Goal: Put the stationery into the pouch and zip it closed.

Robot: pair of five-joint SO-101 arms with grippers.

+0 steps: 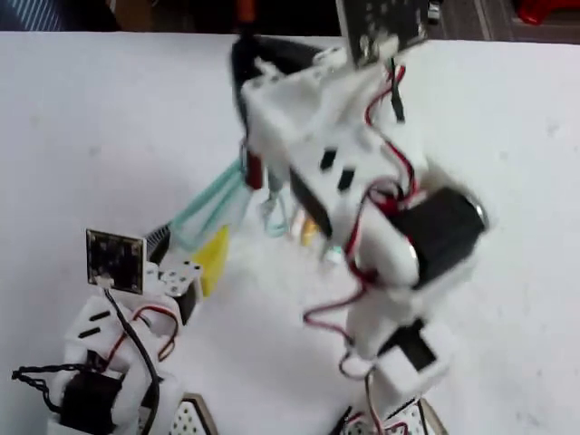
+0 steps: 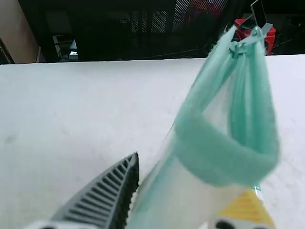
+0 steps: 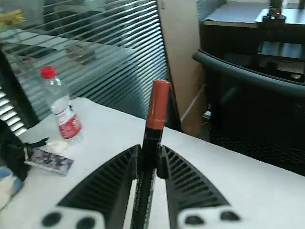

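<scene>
Left gripper (image 2: 188, 191) clamped teal-edged pouch (image 2: 224, 152), which stretched out beyond its fingertips. Right gripper (image 3: 148, 155) pinched marker (image 3: 155, 109), red cap jutting past jaws.

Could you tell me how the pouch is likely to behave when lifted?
Probably floppy: the pouch folds over itself in the left wrist view. Likely light, since its walls look thin and see-through; its mouth may collapse.

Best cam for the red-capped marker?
Right wrist view: black marker with red cap clamped between the jaws, close up. High view catches its red end beside an arm; left wrist view faces the clear green-trimmed pouch.
</scene>
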